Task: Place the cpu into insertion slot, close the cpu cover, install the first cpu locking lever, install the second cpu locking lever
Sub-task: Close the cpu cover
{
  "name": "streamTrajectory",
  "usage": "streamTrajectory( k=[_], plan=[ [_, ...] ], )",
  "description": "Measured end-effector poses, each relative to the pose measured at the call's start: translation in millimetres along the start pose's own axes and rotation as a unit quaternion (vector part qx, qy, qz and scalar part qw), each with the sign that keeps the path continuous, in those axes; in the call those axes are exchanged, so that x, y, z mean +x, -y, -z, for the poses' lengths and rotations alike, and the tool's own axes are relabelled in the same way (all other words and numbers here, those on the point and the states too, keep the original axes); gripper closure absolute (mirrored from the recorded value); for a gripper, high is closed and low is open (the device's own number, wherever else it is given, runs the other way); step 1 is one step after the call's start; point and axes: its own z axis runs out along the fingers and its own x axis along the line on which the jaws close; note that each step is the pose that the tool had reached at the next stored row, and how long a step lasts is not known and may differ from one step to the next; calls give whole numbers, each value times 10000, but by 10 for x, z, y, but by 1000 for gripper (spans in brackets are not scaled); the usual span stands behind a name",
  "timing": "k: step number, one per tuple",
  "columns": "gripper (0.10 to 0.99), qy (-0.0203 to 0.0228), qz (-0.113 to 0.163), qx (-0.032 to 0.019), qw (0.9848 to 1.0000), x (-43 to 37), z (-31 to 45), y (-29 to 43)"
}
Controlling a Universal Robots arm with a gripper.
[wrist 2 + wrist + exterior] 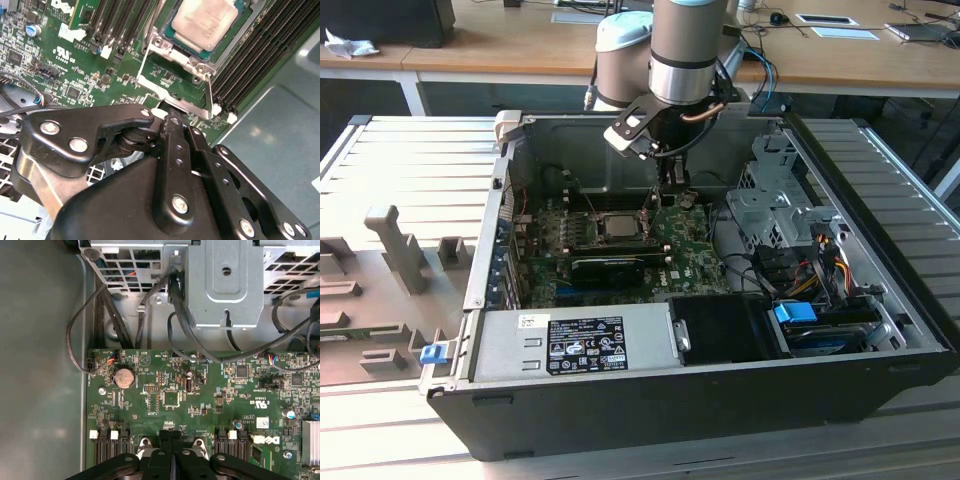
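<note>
Black gripper (168,116) fingers were pressed shut, tips meeting the free edge of the cpu cover (186,104), which stood swung open. Thin, stiff, hinged metal, it likely suited pushing at that edge. Beyond, the cpu (204,22) sat flat in the insertion slot (161,43), uncovered.

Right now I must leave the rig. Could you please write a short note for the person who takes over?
The gripper is shut, with its tips at the free edge of the cover. I cannot tell whether they pinch it.
The chip lies in the socket.
The cover is open and off the chip, on the gripper's side of the socket.
Done: chip placed.
Left: closing the cover, then both locking levers.
</note>
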Motion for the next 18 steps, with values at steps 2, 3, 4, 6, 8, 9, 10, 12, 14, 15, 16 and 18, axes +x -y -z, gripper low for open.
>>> streamTrajectory(
  k=[2,3,4,6,8,9,10,12,14,15,16,18],
  plan=[
    [980,0,0,0,10000,0,1,27],
    [980,0,-1,0,10000,0,1,35],
    [980,0,-1,0,10000,0,1,41],
    [980,0,-1,0,10000,0,1,52],
    [980,0,-1,0,10000,0,1,63],
    [980,0,0,0,10000,1,1,65],
    [980,0,0,0,10000,0,1,66],
    [980,0,0,0,10000,0,1,77],
    [980,0,0,0,10000,1,1,90],
    [980,0,0,0,10000,1,2,107],
    [980,0,0,0,10000,1,2,118],
    [980,0,-1,0,10000,1,2,128]
  ],
)
